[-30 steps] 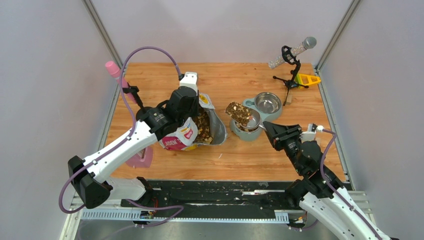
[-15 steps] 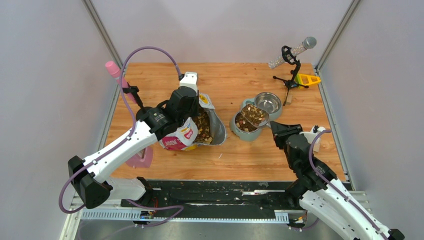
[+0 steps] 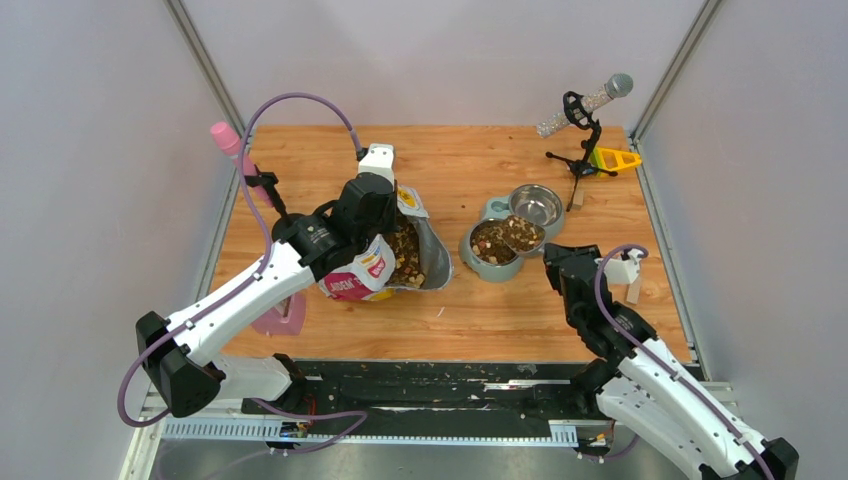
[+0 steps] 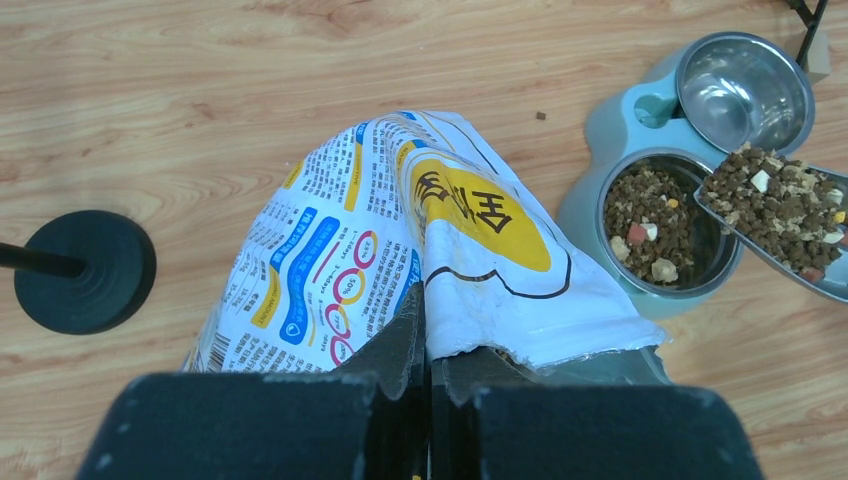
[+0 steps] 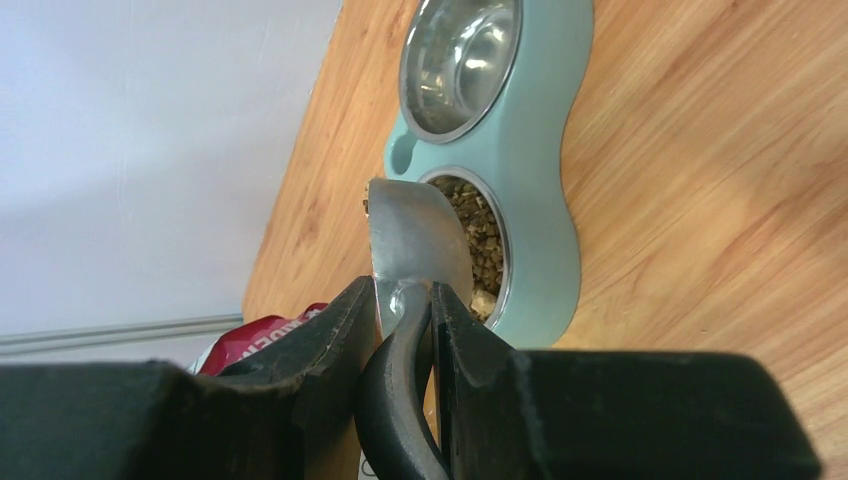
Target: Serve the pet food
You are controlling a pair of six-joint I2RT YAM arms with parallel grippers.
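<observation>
The left claw (image 4: 428,305) is clenched on the top edge of the bag (image 4: 480,215), with pet food (image 3: 405,255) showing in its open mouth; more fills the near bowl of the teal feeder (image 5: 545,180); the right claw (image 5: 402,300) grasps the grey scoop (image 5: 415,235), heaped with kibble, over that bowl's rim.

Brown-tan pet food (image 4: 655,215), teal feeder (image 4: 610,130)

Brown and tan kibble (image 4: 650,210), dotted with pale and pink bits, part-fills the near bowl (image 4: 668,291). More is heaped in the scoop (image 5: 415,230) over its far right rim, and more lies in the open bag (image 4: 480,230) to the left.
</observation>
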